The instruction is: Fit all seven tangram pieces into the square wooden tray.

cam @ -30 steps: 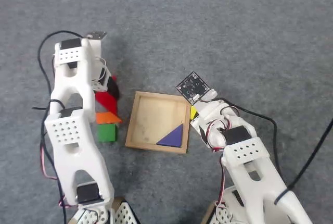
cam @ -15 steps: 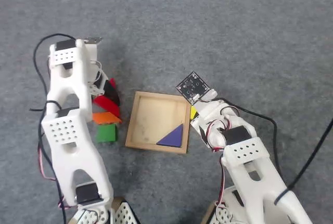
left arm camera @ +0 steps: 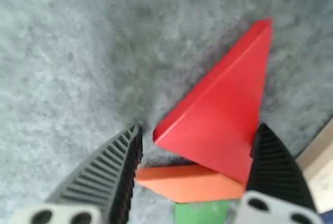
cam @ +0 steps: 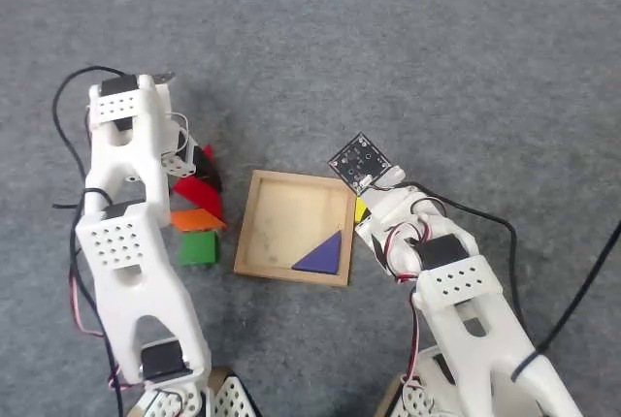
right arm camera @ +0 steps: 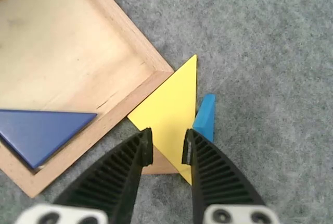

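Left pincer, spread wide and empty, is shown astride the red triangle, which lies on the worktop left of centre in the high view, just beside the wooden tray.

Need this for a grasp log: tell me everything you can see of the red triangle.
The red triangle is a thick, smooth, solid-red piece with sharp corners, probably painted wood. It lies on the grey carpet outside the wooden tray, between the open fingers of the left tool; contact with them cannot be judged. One edge meets the orange piece, apparently overlapping it.
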{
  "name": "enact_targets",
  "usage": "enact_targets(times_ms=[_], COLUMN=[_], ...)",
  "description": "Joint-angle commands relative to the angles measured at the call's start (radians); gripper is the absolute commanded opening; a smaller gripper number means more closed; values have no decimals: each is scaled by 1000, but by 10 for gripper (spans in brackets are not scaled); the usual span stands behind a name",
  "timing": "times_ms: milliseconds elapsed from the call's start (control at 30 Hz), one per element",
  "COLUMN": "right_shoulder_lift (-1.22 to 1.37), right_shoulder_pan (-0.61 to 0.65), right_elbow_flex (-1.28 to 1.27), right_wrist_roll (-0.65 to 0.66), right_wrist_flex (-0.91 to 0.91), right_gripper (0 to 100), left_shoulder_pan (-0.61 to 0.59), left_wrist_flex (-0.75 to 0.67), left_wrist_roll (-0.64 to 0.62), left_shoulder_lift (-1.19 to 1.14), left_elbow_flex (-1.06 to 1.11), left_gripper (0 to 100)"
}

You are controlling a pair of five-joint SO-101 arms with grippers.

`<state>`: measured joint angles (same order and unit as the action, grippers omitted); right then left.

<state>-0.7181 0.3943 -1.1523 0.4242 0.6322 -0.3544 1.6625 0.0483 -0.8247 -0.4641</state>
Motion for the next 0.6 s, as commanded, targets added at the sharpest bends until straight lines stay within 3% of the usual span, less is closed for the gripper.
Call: enact_targets(times_ms=[0, 133, 567], right_shoulder_lift=[-44, -44, -44], right_shoulder_pan=[7, 7, 7], right_elbow_flex=[57, 57, 57], right_wrist_roll=[15, 15, 15], right_wrist_flex=[5, 5, 5], right_gripper=[105, 105, 105], left_shoulder_pan=[6, 8, 5], left_wrist_flex=[-29, -14, 68], left_wrist_roll=[-32, -132, -189], left_shoulder_lift=[-12, -54, -127], left_elbow_flex=[-5, -58, -119], left_gripper=[320, 320, 320])
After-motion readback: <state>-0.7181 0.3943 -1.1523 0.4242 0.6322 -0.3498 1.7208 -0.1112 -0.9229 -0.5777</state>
